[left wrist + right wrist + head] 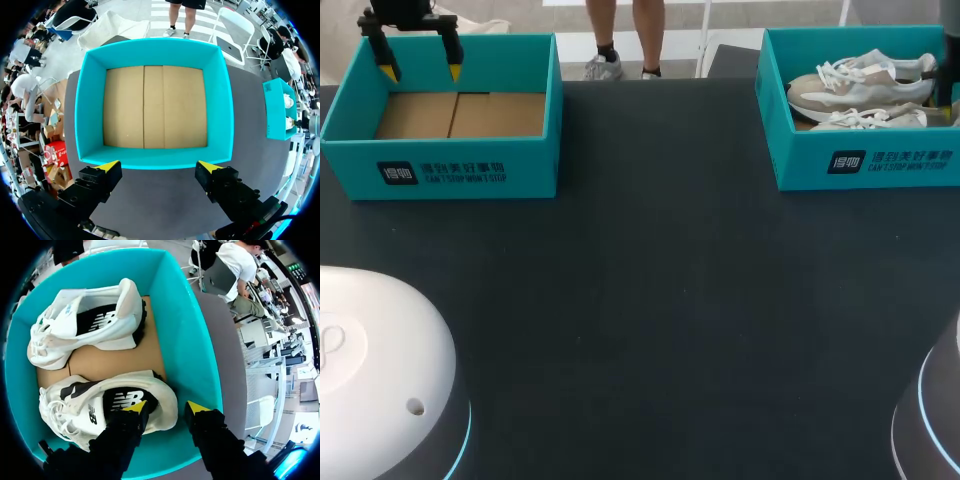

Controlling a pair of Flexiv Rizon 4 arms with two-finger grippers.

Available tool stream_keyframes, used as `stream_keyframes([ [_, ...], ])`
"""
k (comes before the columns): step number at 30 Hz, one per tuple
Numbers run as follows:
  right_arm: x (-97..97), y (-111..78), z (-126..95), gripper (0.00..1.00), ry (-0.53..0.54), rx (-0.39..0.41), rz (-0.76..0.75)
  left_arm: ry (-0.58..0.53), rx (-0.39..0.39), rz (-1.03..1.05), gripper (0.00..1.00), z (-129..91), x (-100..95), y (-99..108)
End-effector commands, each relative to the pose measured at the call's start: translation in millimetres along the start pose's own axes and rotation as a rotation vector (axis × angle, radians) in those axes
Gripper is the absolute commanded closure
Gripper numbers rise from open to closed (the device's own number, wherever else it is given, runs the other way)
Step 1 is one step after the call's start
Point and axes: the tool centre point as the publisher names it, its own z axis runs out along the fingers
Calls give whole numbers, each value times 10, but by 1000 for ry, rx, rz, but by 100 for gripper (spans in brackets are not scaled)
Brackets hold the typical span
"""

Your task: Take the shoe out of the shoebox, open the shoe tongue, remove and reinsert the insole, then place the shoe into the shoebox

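The right gripper point(165, 407), fingers spread and gripping nothing, straddles the heel of the nearer white lace-up trainer point(95, 412) lying in the teal cardboard shoebox point(192, 345), evidently positioned to lift it out, while the left gripper point(157, 167) hangs parted and unloaded over the other teal cardboard box point(155, 50).
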Motion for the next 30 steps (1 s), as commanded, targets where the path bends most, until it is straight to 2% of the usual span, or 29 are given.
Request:
stream_keyframes([
  [1,-2,100,237,52,-17,8,-7,0,0,0,0,0,-1,0],
  [4,-16,116,295,53,-15,23,-11,0,0,0,0,0,-1,0],
  [5,-26,126,324,59,-16,22,-14,0,0,0,0,0,-1,0],
  [7,-39,128,324,73,-19,28,-6,0,0,0,0,0,-1,0],
  [9,-54,136,351,100,-24,31,-5,0,0,0,0,0,-1,0],
  [13,-93,135,353,100,-31,31,-4,0,0,0,0,0,-1,0],
  [17,-146,71,173,100,-49,28,-7,0,0,0,0,0,-1,0],
  [22,-284,-20,-124,100,-52,50,-34,0,0,0,0,0,-1,0],
  [30,-447,-148,-809,100,-77,16,-152,0,0,0,0,0,-1,0],
])
